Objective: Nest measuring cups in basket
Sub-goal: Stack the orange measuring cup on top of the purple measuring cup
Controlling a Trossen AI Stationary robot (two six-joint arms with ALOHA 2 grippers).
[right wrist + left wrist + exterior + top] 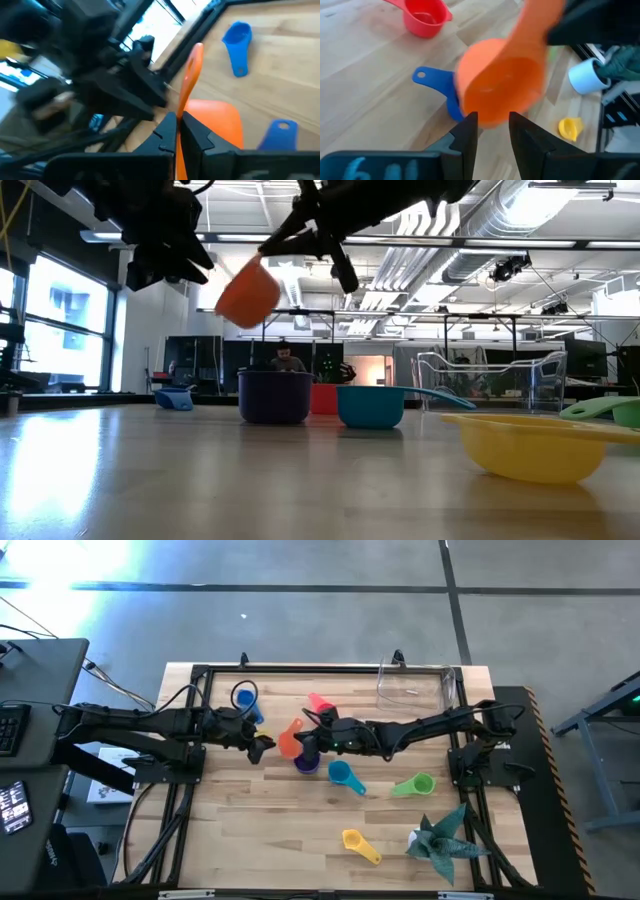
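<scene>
Orange cup (289, 743) hangs above the purple cup (306, 762), handle pinched between our right gripper (176, 131) fingers so it can drop in to nest, while our left gripper (490, 131) fingers stand spread just beside its bowl, holding nothing.

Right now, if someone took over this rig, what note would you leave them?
Right end effector: shut on the handle of the orange cup, in the air near the purple cup.
Left end effector: open, close beside the orange cup.
Basket: empty, on the right arm's side.
Blue cup, red cup, teal cup, green cup, yellow cup: apart on the table.
Done: nothing nested. Left: all seven cups.
</scene>
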